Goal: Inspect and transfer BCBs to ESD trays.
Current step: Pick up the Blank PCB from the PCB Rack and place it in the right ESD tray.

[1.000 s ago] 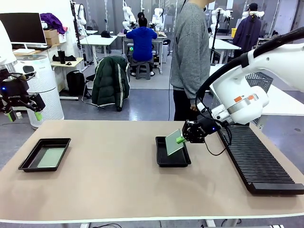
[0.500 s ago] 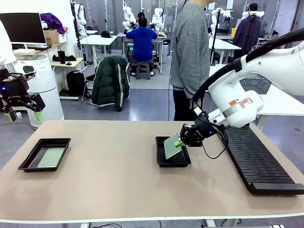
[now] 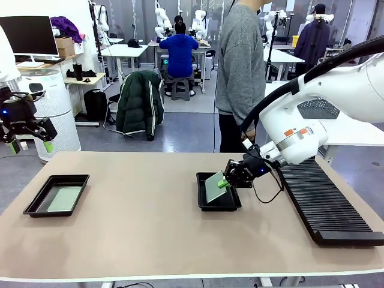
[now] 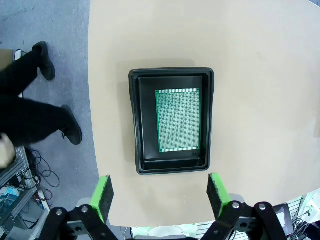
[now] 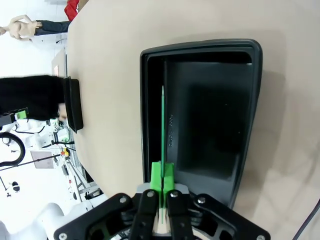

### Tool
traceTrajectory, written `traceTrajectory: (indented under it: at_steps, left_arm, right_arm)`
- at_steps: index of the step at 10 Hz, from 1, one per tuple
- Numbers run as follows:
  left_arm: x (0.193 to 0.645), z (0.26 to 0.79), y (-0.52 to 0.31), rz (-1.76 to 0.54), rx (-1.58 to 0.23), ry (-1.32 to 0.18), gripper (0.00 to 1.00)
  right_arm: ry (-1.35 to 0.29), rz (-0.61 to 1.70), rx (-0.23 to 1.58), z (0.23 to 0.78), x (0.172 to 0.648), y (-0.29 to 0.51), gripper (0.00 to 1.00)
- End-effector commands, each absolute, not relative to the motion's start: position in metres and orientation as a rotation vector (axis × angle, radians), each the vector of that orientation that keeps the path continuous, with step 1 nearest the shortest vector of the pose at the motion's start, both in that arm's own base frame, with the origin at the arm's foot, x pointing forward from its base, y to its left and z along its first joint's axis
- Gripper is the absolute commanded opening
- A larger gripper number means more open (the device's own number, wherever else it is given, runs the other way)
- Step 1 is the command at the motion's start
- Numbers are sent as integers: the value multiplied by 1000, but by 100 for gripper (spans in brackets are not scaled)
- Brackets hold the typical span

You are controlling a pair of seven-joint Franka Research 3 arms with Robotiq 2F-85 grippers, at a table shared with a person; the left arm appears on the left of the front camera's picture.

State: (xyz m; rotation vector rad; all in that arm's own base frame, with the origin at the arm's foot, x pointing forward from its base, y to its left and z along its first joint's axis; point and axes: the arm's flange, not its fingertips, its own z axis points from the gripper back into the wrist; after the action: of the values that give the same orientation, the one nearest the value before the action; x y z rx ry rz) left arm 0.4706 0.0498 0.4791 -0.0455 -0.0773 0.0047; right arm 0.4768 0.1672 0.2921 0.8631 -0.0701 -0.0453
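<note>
My right gripper [image 3: 225, 181] is shut on the edge of a green BCB [image 3: 214, 186], holding it tilted over the middle ESD tray [image 3: 218, 203]. In the right wrist view the BCB [image 5: 163, 130] shows edge-on between my closed pads [image 5: 162, 176], above the black tray [image 5: 215, 110]. My left gripper [image 3: 28, 139] hangs open, high above the table's left end. Seen from the left wrist, its green fingertips [image 4: 104, 194] stand wide apart, far above the left ESD tray [image 4: 172, 79], in which another BCB [image 4: 178, 120] lies flat. That tray [image 3: 36, 203] sits at the left of the table.
A long black slotted rack [image 3: 324, 201] lies along the table's right side. A person in a grey sweater [image 3: 241, 66] stands at the far edge behind the middle tray. Bare tabletop [image 3: 138, 210] stretches between the two trays.
My right gripper has moved left and slightly down with the BCB, bringing it lower over the middle tray. The left arm has not moved.
</note>
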Motion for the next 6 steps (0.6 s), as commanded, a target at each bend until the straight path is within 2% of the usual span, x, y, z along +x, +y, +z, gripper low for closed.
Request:
traceTrajectory:
  at_steps: [1,6]
  left_arm:
    - [470,477,50,5,-44,-84,100]
    - [470,477,50,5,-44,-84,100]
  right_arm:
    - [-112,-48,870,283,481,176,2]
    - [-98,-51,868,275,488,182,2]
